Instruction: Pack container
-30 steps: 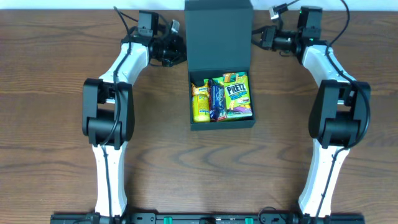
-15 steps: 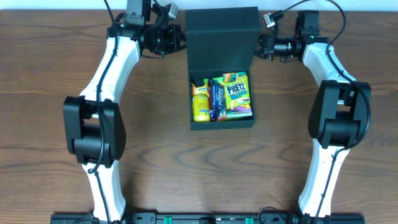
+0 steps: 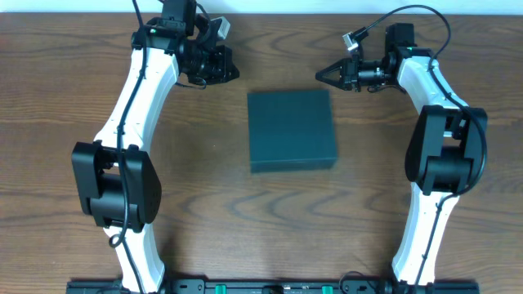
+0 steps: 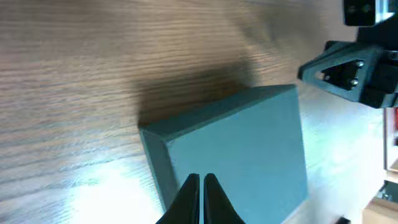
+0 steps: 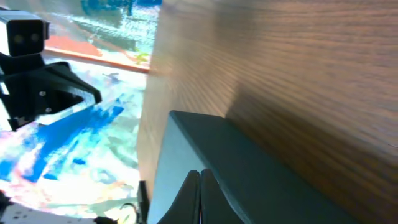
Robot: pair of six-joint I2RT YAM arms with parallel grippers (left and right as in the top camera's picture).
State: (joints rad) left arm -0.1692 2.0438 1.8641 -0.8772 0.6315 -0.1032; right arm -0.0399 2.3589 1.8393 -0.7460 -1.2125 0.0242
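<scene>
The container (image 3: pixel 292 131) is a dark teal square box in the middle of the table, its flap lid down flat, so its contents are hidden. My left gripper (image 3: pixel 231 72) is shut and empty, above the table behind the box's far left corner. My right gripper (image 3: pixel 321 75) is shut and empty, behind the box's far right corner. In the left wrist view the shut fingers (image 4: pixel 201 182) point over the container (image 4: pixel 249 149). In the right wrist view the shut fingers (image 5: pixel 200 177) point at the container (image 5: pixel 236 180).
The brown wooden table (image 3: pixel 65 122) spreads around the box. Both arm bases stand at the near edge. The right arm's gripper shows at the upper right of the left wrist view (image 4: pixel 348 68). A cable loops above the right wrist (image 3: pixel 376 20).
The lid, standing upright before, has come down shut over the snack packets. The lid has dropped away from both grippers, the left arm swinging further left.
</scene>
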